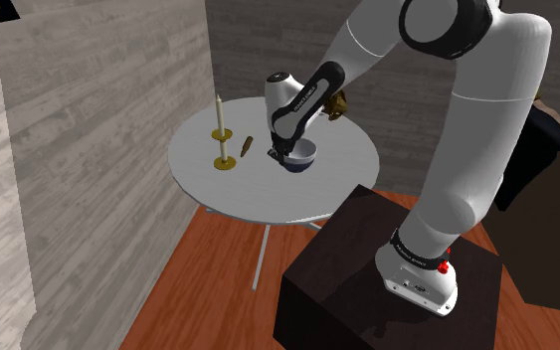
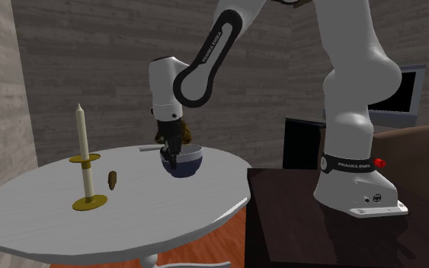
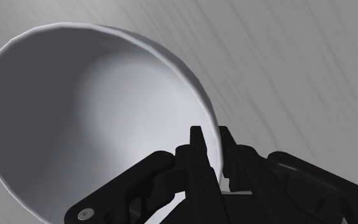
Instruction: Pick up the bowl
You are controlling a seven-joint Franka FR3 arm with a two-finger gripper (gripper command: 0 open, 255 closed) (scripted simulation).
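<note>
Bowl (image 1: pixel 305 155), dark blue outside and pale inside, sits upright on the round white counter (image 1: pixel 228 194), toward the shoulder view's right part of the top. The hand (image 3: pixel 212 135) is narrow: one finger is inside the rim and one outside, and they appear to clasp the wall between them. Status: approach and grasp look complete. The lift is not yet done, since the base appears to rest on the counter in the second exterior view. Well apart to the left stand a candle in a brass holder (image 1: pixel 222 139) and a small brown object (image 1: pixel 247 147), both outside the lift path.
</note>
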